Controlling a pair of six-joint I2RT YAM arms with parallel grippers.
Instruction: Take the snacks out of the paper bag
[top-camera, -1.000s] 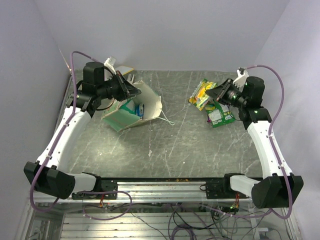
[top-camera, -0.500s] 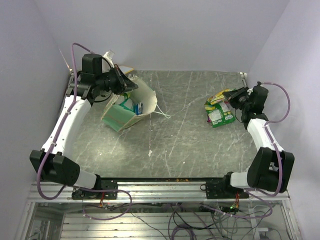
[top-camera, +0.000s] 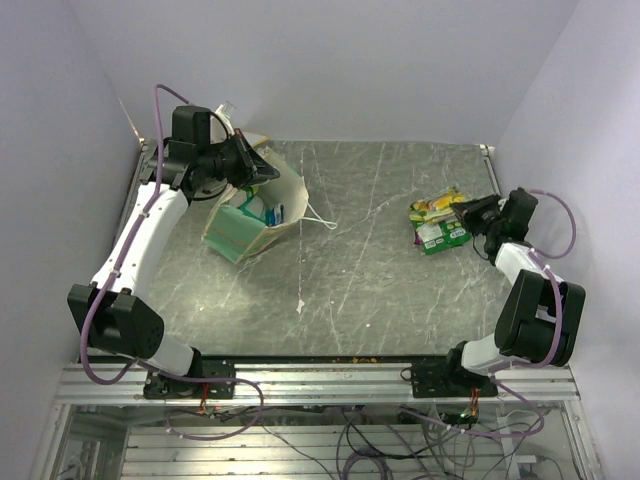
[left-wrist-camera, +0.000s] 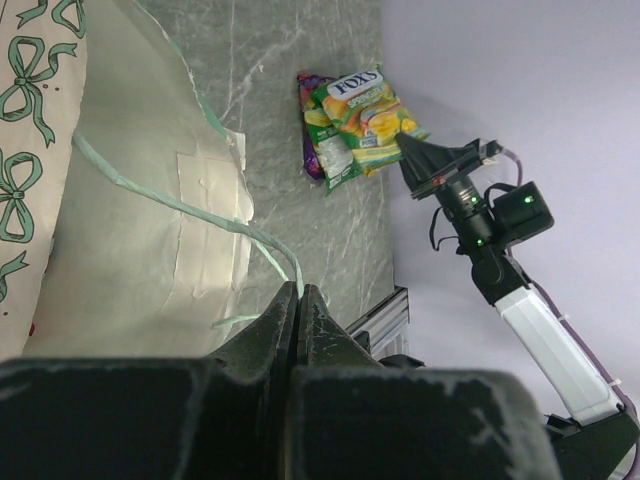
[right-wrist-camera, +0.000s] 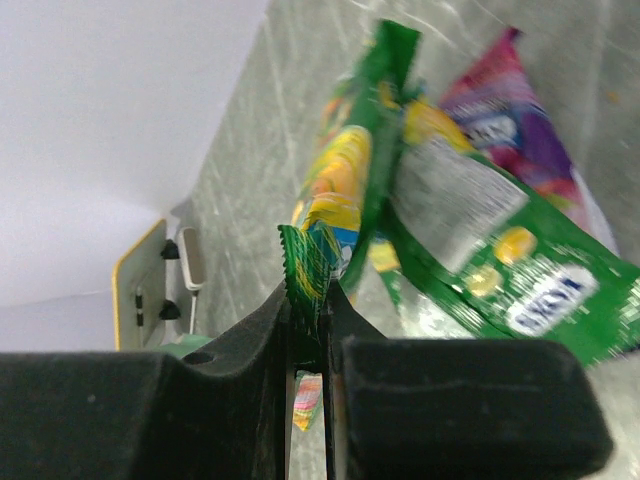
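The paper bag (top-camera: 240, 232) lies tilted at the back left, its mouth facing right, with something white and blue inside (top-camera: 265, 210). My left gripper (top-camera: 268, 172) is shut on the bag's pale green string handle; the left wrist view shows the cream inside (left-wrist-camera: 140, 230). My right gripper (top-camera: 466, 209) is shut on the serrated edge of a yellow-green snack packet (top-camera: 436, 206), which also shows in the right wrist view (right-wrist-camera: 345, 170). It hangs over a green packet (right-wrist-camera: 480, 250) and a pink-magenta packet (right-wrist-camera: 505, 110) lying at the right.
A flat white and yellow card (top-camera: 256, 139) stands behind the bag at the back wall. The bag's other string handle (top-camera: 322, 221) trails onto the table. The right wall is close beside my right arm. A small white scrap (top-camera: 300, 307) lies mid-table.
My right arm has swung right and folded back, carrying the yellow-green packet from above the table down onto the pile by the right edge. My left gripper keeps its hold on the bag's string handle.
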